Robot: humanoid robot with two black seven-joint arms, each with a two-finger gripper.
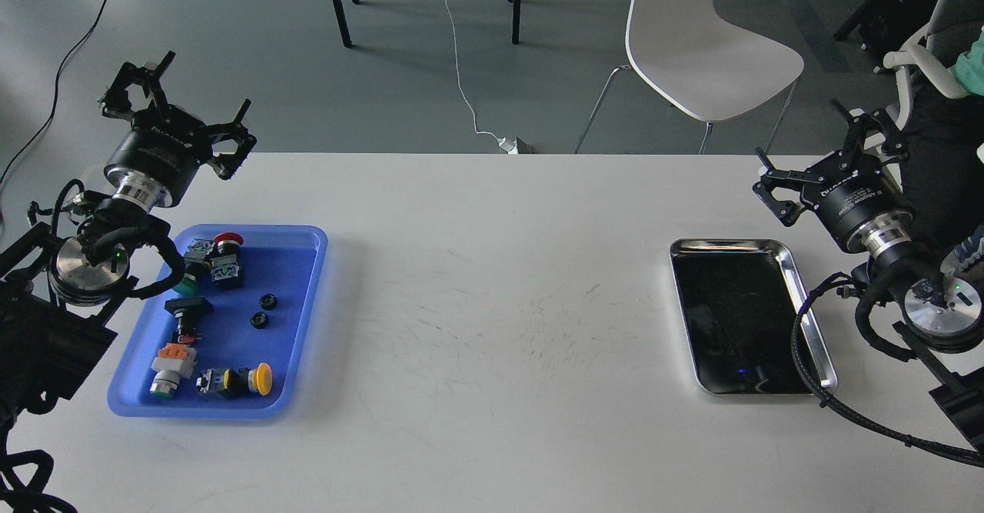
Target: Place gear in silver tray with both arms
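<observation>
even bright light, sharp focus

It looked like a lab or office workroom: a white desk [492,282] stood on grey floor [307,74], with a white chair [692,44] behind, loose cables [457,59] trailing, and a blue tray [300,328] of push-button switches [223,255].

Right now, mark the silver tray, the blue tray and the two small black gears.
silver tray [799,286]: head view, right rim.
blue tray [304,267]: head view, bare floor near right edge.
two small black gears [268,301]: head view, upper gear's top face.
</observation>
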